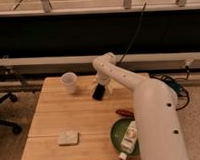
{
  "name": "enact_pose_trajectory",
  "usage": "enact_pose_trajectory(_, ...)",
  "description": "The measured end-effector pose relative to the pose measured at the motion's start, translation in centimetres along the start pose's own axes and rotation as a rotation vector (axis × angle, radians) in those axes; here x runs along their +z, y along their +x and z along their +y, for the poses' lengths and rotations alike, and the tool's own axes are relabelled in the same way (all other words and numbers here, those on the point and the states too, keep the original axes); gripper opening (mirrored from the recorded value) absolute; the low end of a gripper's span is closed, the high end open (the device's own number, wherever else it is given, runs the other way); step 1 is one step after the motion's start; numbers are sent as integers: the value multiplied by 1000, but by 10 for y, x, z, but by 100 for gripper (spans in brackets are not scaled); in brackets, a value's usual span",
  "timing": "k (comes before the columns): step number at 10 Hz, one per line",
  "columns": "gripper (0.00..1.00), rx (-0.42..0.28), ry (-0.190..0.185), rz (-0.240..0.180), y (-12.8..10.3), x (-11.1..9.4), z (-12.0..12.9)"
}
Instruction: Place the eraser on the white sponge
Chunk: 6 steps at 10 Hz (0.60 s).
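Observation:
The eraser (98, 91), a small black block, sits near the back middle of the wooden table (50, 116), tilted. My gripper (100, 85) is right at its top end, reaching down from the white arm (123, 81). The white sponge (68, 138), a flat beige pad, lies at the front left of the table, well away from the gripper and the eraser.
A translucent white cup (69, 82) stands left of the eraser at the back. A thin red-brown item (125, 112) lies at the right. A green plate (119, 136) with a white bottle (128, 141) sits at the front right. An office chair (2, 104) is left of the table.

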Motion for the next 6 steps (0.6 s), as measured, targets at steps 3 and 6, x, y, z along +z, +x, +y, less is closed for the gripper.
enact_pose_trajectory(3,80,-26,-31,-1,-3,2,-3)
enact_pose_trajectory(6,80,-59,-73,-4,-7,6,-4)
